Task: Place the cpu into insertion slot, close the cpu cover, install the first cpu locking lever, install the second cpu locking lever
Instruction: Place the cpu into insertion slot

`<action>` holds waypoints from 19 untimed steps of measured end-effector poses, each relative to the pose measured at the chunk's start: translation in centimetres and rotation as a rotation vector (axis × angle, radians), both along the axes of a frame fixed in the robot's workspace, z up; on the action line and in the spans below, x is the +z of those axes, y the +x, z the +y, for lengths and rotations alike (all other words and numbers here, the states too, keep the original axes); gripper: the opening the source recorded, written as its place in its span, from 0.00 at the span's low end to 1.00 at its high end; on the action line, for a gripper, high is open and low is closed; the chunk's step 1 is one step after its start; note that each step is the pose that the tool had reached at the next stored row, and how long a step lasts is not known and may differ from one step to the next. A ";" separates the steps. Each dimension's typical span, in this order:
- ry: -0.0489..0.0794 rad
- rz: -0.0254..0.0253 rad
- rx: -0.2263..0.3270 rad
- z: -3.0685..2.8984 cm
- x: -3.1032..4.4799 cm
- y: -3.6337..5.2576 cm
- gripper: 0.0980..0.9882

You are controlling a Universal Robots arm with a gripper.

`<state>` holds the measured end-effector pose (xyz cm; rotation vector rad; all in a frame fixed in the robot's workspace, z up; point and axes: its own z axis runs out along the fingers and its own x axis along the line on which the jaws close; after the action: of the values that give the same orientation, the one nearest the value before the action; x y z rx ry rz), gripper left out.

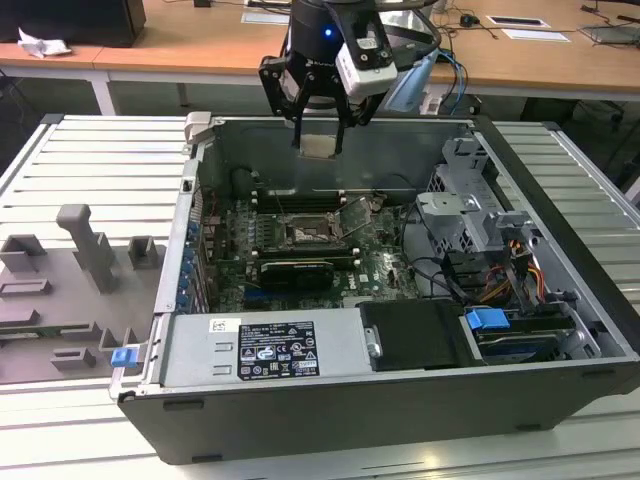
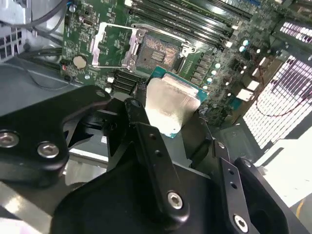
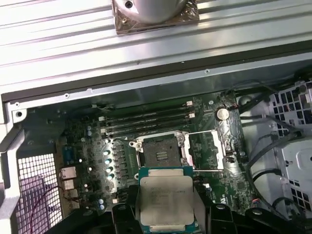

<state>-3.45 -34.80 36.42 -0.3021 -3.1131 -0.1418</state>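
Note:
My gripper [image 1: 319,132] hangs over the open computer case, shut on the cpu [image 1: 318,147], a small square chip with a pale metal face. In both wrist views the cpu [image 2: 170,105] [image 3: 165,197] sits between the black fingers [image 2: 139,114], held level above the board. The insertion slot [image 1: 304,236] [image 2: 158,48] [image 3: 158,153] is a black square socket on the green board, bare and uncovered, lower down than the chip. The cpu cover [image 2: 112,46] [image 3: 205,151], a silver frame with a cut-out centre, stands swung open beside the socket.
Long memory slots [image 3: 146,119] run beside the socket on the case-wall side. A graphics card [image 1: 295,272] lies near it. A metal drive cage [image 1: 470,215] with cables fills the exterior view's right. A grey fixture [image 1: 85,250] stands on the table at the left.

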 end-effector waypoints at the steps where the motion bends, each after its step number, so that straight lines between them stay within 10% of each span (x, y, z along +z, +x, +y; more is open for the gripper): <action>1: 0.000 -0.0001 -0.014 0.00 -0.04 0.00 0.48; 19: 0.000 -0.0001 -0.523 0.00 -1.09 0.00 0.48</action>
<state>-3.46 -34.80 35.34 -1.1055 -2.9514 -0.1420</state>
